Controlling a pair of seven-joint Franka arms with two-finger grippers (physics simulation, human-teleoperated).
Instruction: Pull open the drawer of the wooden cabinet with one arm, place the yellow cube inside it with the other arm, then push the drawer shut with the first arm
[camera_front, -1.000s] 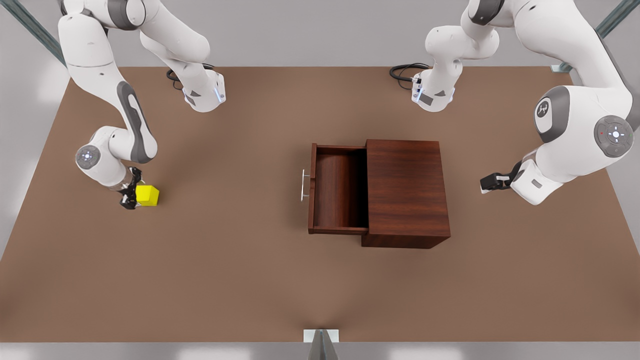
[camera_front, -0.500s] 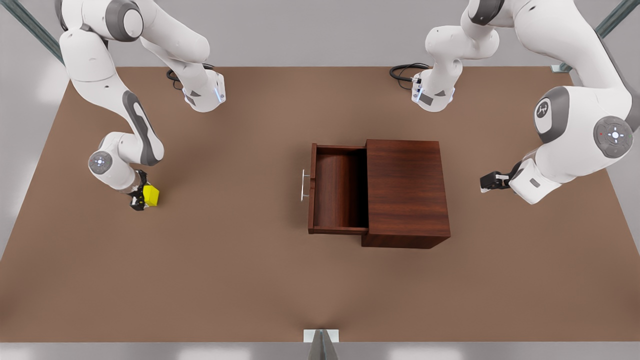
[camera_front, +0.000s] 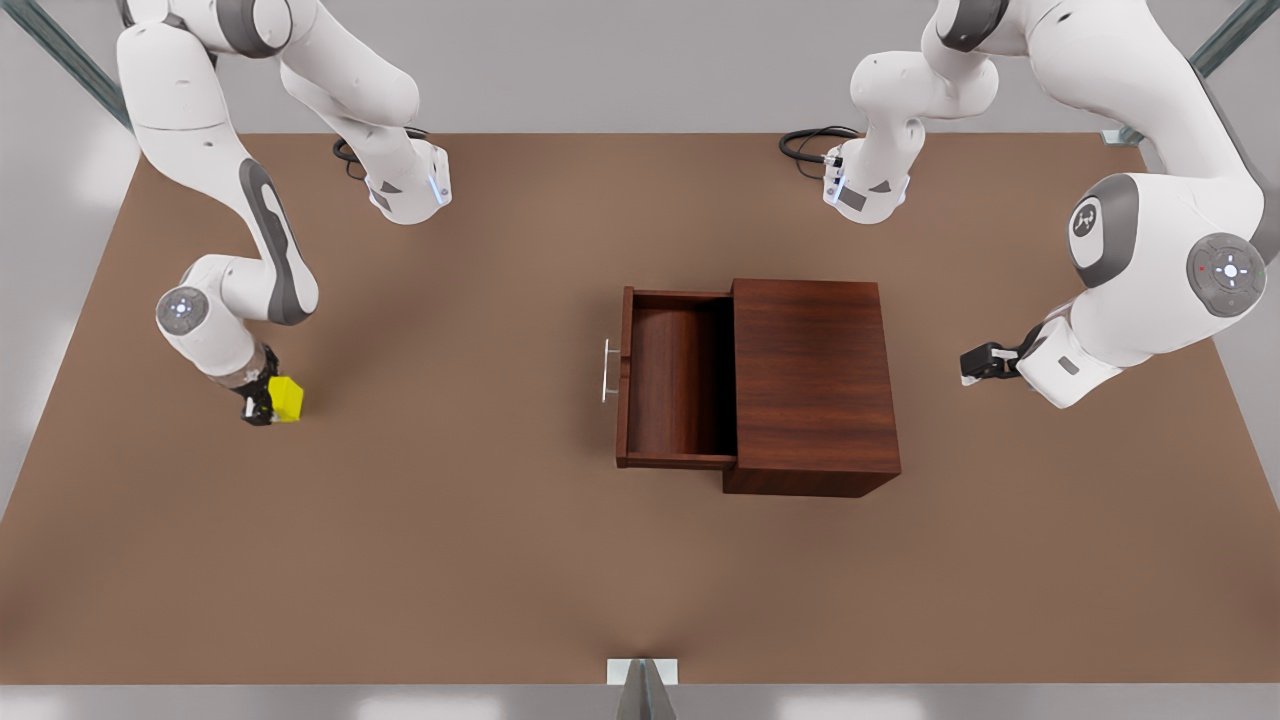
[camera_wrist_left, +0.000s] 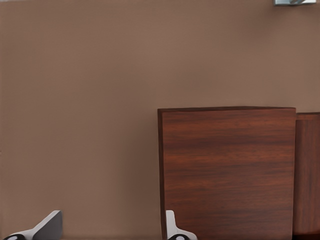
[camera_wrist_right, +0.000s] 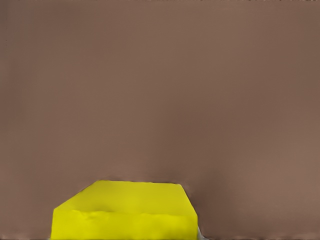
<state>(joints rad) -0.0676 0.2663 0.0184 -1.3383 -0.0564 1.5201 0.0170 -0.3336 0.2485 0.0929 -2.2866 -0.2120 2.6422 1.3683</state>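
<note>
The right claw (camera_front: 268, 402) clamps the yellow cube (camera_front: 285, 399), which looks rigid, light and smooth-sided, best gripped across opposite flat faces; the left claw (camera_front: 975, 364) waits parted behind the wooden cabinet (camera_front: 812, 385).

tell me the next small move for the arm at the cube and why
Probably carry the yellow cube in the right gripper to the open drawer. The gripper holds the cube, and the drawer of the wooden cabinet already stands pulled out. The left gripper waits open behind the cabinet.
</note>
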